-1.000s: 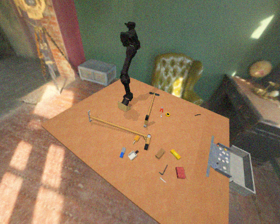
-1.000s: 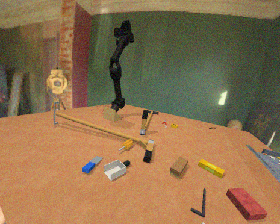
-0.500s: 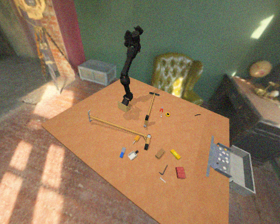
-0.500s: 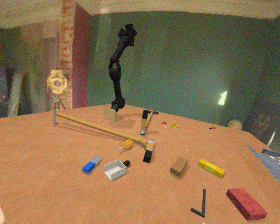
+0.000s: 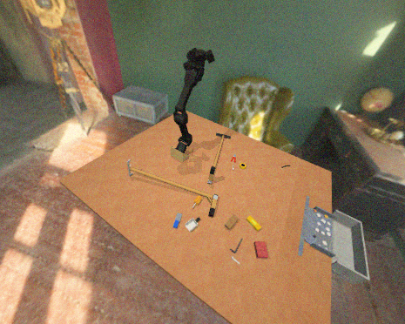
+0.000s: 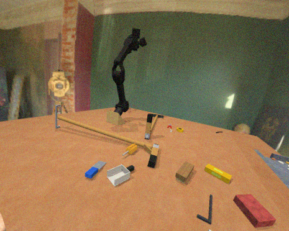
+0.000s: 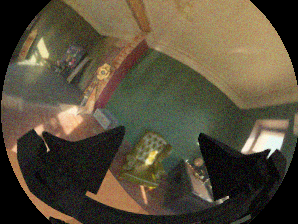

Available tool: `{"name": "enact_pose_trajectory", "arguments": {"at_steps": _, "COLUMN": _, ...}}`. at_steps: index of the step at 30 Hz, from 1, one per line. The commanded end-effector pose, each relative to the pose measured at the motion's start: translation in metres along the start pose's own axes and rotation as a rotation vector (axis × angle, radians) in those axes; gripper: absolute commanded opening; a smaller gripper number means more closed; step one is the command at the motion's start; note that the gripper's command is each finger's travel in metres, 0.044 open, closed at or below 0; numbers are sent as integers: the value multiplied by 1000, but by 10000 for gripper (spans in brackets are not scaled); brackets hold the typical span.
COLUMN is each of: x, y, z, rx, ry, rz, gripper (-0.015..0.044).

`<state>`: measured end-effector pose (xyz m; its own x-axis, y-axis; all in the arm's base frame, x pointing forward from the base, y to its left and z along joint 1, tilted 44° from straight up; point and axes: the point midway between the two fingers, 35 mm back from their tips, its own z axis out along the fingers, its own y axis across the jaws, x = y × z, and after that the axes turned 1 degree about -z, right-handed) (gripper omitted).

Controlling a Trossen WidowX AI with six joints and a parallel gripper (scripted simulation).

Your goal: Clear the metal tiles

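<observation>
The long scraper [image 5: 169,181] [image 6: 99,130] lies on the table, its pale wooden handle running from an upright metal blade at the left to a wood-and-black grip block [image 5: 213,205] [image 6: 153,156] near the middle. My gripper [image 6: 140,36] [image 7: 162,133] is open and empty, raised high above the table's back, far from the scraper. The steel bench plate [image 5: 313,242] [image 6: 274,166] is at the right edge of the table, with several small pale tiles [image 5: 323,226] and a few orange ones on it. The grey catch box [image 5: 360,260] adjoins its far side; its floor shows no tiles that I can make out.
A shorter black-headed T-shaped tool [image 5: 219,152] lies behind the scraper. An orange-handled tool, a blue scraper, a white scoop [image 5: 192,225] [image 6: 119,176], a brown block [image 5: 231,222] [image 6: 184,172], a yellow bar [image 5: 253,223] [image 6: 217,173], a black angled key and a red block [image 5: 260,249] [image 6: 254,210] lie forward.
</observation>
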<state>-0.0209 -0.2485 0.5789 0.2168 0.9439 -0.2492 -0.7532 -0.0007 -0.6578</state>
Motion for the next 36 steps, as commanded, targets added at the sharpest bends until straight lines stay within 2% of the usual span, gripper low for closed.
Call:
{"name": "enact_pose_trajectory", "arguments": {"at_steps": 1, "x": 18, "y": -2, "z": -6, "rx": 39, "ry": 83, "rz": 84, "gripper": 440}}
{"name": "enact_pose_trajectory", "arguments": {"at_steps": 18, "x": 103, "y": -1, "z": -34, "rx": 212, "ry": 469, "rz": 372, "gripper": 440}}
{"name": "enact_pose_trajectory", "arguments": {"at_steps": 36, "x": 179, "y": 12, "z": -94, "rx": 431, "ry": 880, "rz": 543, "gripper": 440}}
